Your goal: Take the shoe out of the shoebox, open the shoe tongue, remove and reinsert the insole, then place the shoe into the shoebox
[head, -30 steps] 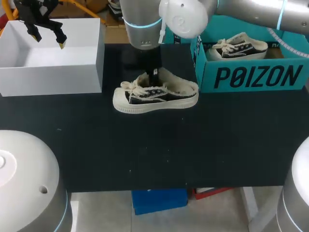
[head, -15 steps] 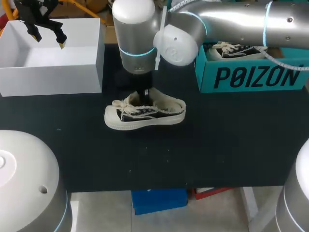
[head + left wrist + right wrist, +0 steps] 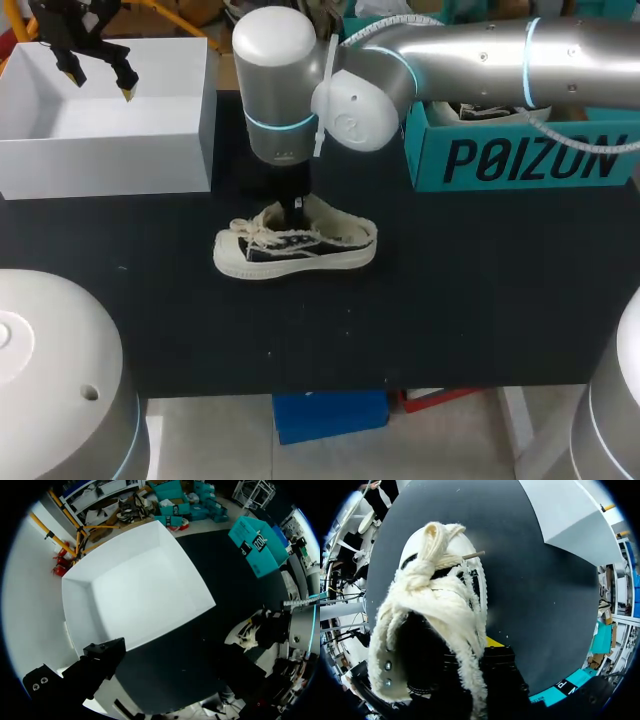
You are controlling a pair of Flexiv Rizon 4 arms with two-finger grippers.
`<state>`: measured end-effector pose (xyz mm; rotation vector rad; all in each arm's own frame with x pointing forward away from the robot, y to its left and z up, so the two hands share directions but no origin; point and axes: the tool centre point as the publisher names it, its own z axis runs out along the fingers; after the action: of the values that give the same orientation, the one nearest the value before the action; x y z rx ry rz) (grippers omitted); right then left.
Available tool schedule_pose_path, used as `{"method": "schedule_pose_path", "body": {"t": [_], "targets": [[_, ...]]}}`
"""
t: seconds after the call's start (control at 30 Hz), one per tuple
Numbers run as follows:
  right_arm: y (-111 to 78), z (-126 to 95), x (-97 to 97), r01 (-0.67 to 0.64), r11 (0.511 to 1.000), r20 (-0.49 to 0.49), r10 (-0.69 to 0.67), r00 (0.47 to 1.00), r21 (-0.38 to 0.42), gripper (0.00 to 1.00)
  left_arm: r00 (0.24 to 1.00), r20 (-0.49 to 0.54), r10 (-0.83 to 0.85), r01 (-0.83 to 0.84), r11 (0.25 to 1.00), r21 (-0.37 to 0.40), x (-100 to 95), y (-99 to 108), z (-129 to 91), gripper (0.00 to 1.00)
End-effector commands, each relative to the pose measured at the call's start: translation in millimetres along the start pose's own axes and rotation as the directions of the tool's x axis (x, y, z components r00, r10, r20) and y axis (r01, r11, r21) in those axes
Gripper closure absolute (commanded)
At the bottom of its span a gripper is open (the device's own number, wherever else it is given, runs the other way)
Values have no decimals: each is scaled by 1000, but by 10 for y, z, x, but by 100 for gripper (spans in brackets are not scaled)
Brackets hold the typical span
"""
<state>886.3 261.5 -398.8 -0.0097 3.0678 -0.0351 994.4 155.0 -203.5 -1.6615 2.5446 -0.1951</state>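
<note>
Nearest you, the shoe [image 3: 300, 252] sits on its sole near the middle of the black table [image 3: 450, 320], toe toward your left side, well apart from the teal shoebox [image 3: 525, 158] that stands farther back on your right. Your right gripper [image 3: 293, 207] comes straight down on the shoe's far side and pinches the fuzzy collar there, with one yellow-tipped finger [image 3: 493, 642] against the outside of the wall and the other down inside the shoe. At the far left corner your left gripper [image 3: 100, 82] hangs over the open white box [image 3: 110, 160], its fingers spread apart and holding nothing.
</note>
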Motion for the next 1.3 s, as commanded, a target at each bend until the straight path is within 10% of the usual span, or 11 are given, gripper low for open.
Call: {"method": "schedule_pose_path", "body": {"t": [0.03, 0.53, 1.3], "targets": [[57, 77, -21, -36, 999, -6, 35, 999, -16, 0, 1000, 1, 0, 0, 1000, -1, 1, 9, -7, 0], [-406, -775, -239, -73, 995, 0, 73, 997, -74, 0, 1000, 1, 0, 0, 1000, -1, 1, 9, -7, 0], [-641, -1282, -119, -20, 849, 89, 79, 993, -529, 0, 1000, 1, 0, 0, 1000, -1, 1, 9, -7, 0]]}}
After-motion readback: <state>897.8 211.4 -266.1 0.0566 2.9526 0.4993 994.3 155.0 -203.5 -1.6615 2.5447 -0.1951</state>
